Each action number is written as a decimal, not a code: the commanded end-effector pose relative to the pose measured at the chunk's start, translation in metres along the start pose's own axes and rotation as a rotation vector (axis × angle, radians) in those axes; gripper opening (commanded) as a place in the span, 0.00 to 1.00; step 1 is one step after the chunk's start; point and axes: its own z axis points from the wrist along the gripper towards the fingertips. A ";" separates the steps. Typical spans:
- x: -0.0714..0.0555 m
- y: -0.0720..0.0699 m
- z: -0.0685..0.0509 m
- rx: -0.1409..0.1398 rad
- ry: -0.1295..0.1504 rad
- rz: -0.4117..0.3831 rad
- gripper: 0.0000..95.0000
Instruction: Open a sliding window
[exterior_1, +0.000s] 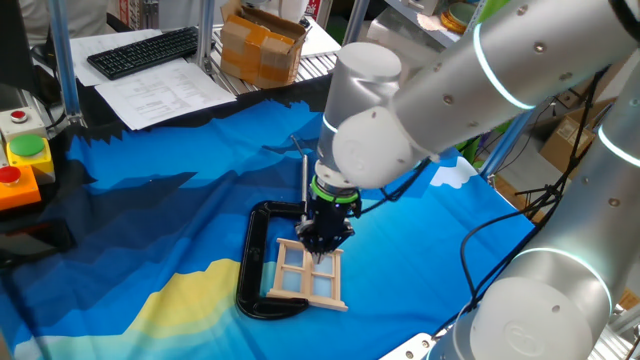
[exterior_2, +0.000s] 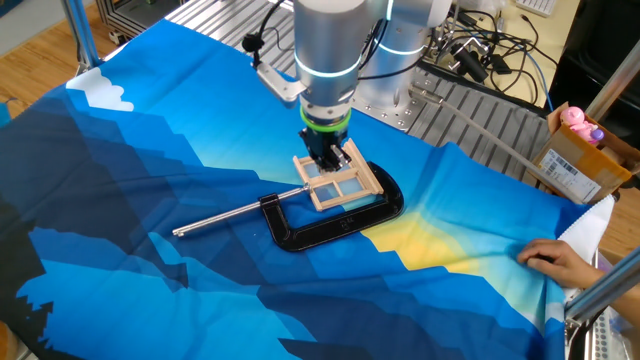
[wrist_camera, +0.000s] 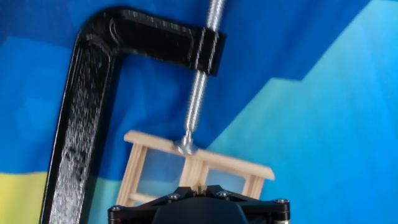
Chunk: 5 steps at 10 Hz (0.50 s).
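The sliding window (exterior_1: 293, 272) is a small light wood frame with bluish panes, lying flat on the blue cloth inside a black C-clamp (exterior_1: 250, 262). The clamp's metal screw rod (wrist_camera: 198, 93) presses on the window's top bar (wrist_camera: 155, 144). My gripper (exterior_1: 322, 248) points straight down over the window (exterior_2: 347, 188) with its fingers shut together. Their tips rest at the window's middle upright bar. In the hand view the gripper (wrist_camera: 198, 185) shows its two tips meeting right at that bar. Whether the tips pinch the wood is not clear.
The C-clamp (exterior_2: 330, 228) lies around the window and its rod (exterior_2: 225, 218) sticks out over the cloth. A person's hand (exterior_2: 555, 262) rests at the cloth's edge. A button box (exterior_1: 22, 165), a keyboard (exterior_1: 145, 50) and a cardboard box (exterior_1: 262, 45) stand beyond the cloth.
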 end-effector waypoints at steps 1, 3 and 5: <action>0.001 -0.005 -0.001 -0.003 0.015 -0.008 0.00; 0.001 -0.006 0.000 -0.002 0.016 -0.006 0.00; 0.001 -0.006 0.000 -0.006 0.057 0.030 0.00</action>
